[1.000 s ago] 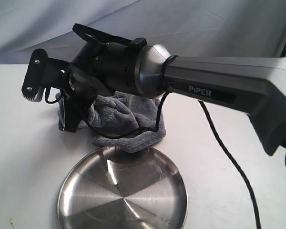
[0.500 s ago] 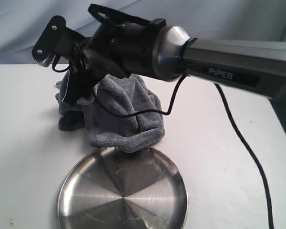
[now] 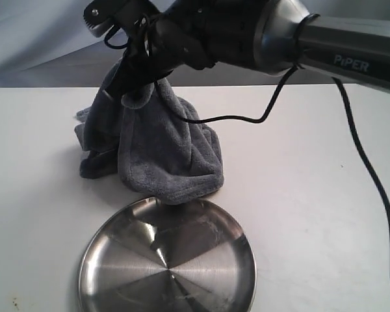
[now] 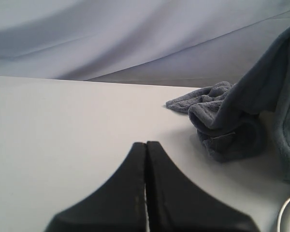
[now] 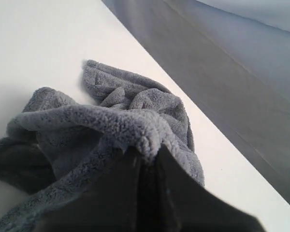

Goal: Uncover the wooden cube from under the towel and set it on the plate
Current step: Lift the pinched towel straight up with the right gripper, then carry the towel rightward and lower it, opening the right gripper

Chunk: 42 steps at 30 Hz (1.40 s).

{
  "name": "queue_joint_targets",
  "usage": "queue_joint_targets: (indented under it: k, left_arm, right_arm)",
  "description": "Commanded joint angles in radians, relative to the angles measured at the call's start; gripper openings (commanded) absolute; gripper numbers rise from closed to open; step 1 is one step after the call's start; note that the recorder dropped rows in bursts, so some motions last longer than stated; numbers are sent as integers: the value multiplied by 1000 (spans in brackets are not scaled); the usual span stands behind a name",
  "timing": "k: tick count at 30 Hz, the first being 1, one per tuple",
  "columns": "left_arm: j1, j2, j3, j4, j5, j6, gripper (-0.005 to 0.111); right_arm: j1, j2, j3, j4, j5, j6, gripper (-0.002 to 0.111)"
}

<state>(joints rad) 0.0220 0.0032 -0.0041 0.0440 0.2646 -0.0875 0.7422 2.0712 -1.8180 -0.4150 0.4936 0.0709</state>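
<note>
Towel (image 3: 172, 149) hangs as a tall grey tent from the right gripper (image 3: 133, 96), whose jaws are pinched shut on a fold at its peak (image 5: 147, 155). The rest of the cloth sags to the table (image 3: 312, 214), with a bunched part lying on the far left side. Its lower hem reaches the far rim of the plate (image 3: 167, 260), which sits empty just in front.

To do this lift well, I would judge that the cloth needs to rise until its hem clears the table, then travel sideways away from the plate. That way it neither drapes into the dish nor drags anything along. A slow pull seems wise, since terry loops could catch a block's corner and tip it.

The left gripper (image 4: 146, 150) rests low over the table beside the towel, jaws closed and empty.

Only a bit of the wooden cube shows, in the left wrist view, in the gap between the towel's folds. The rest is presumably beneath the draped folds, below the right gripper and towards the plate, but its exact spot cannot be told.
</note>
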Motion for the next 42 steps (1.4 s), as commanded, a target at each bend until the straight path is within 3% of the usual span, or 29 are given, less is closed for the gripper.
queue_joint_targets:
  k: [1,36,42]
  left_arm:
    - [1,-3,4,-8,-2,0,0]
    - [1,-3,4,-8,-2,0,0]
    - [1,-3,4,-8,-2,0,0]
  right_arm:
    - [-38,-30,1,16,-19,50,0]
    - [-324,-79,1,104,32,120,0]
    - [-336,-24,1,104,20,120,0]
